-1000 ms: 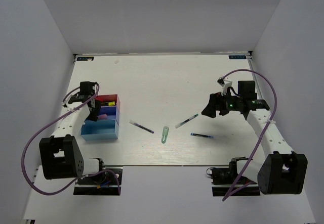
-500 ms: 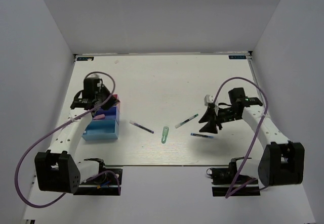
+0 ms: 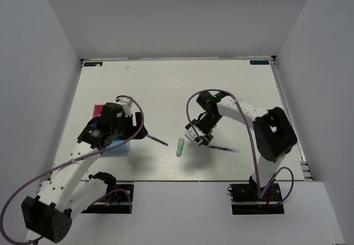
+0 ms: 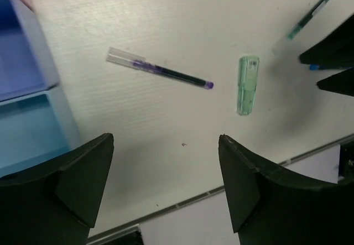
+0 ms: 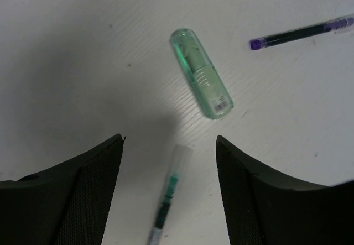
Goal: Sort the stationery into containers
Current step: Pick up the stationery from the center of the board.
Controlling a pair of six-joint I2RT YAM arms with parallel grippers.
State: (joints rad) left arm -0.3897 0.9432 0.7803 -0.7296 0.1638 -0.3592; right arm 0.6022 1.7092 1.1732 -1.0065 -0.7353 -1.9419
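White bench (image 3: pixel 166 84), grey walls. Left claw (image 4: pixel 164 162) spread wide beside blue box (image 4: pixel 33 134), purple-ink pen (image 4: pixel 160 72) ahead on bench. Right claw (image 5: pixel 168 162) closing over green-ink pen (image 5: pixel 166 201); pale green clip (image 5: pixel 202 73) just beyond.

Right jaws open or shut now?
Open. The right wrist view shows the right gripper with jaws wide apart, the green pen lying loose between them.

Pens: three, namely purple pen (image 4: pixel 160 72), green pen (image 5: pixel 166 201), blue pen (image 3: pixel 224 148). Pale green clip (image 5: pixel 202 73): one. Boxes: apparently three, partly hidden: pink box (image 3: pixel 98 110), violet-blue box (image 4: pixel 16 51), light blue box (image 4: pixel 27 137).
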